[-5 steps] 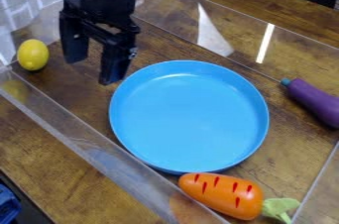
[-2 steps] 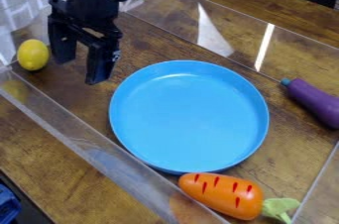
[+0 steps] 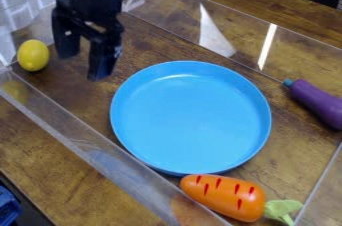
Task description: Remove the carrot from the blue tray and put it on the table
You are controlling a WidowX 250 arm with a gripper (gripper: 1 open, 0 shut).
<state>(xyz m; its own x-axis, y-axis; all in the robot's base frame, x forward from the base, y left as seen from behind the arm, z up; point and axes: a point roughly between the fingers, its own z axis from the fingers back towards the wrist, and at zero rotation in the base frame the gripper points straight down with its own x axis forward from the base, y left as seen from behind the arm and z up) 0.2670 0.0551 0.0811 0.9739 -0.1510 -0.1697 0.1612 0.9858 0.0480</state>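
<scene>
Since the earlier frame, the gripper (image 3: 83, 54) has shifted toward the left of the picture, away from the plate's upper-left rim and closer to the lemon (image 3: 32, 55). Its two dark fingers (image 3: 102, 58) hang apart with a clear gap between them and nothing held, pointing down at the bare wood of the table (image 3: 54, 105) between the lemon and the blue tray (image 3: 191, 117). The fingers look slightly blurred. The black arm rises from them toward the top left corner. The tray sits in the middle of the view with nothing lying in it. The carrot (image 3: 225, 197) lies on the table just beyond the tray's lower right rim, its green leafy end pointing right. An eggplant (image 3: 319, 102) rests on the table at the right edge, near the tray but apart from it. Clear walls (image 3: 94, 165) edge the tabletop.
</scene>
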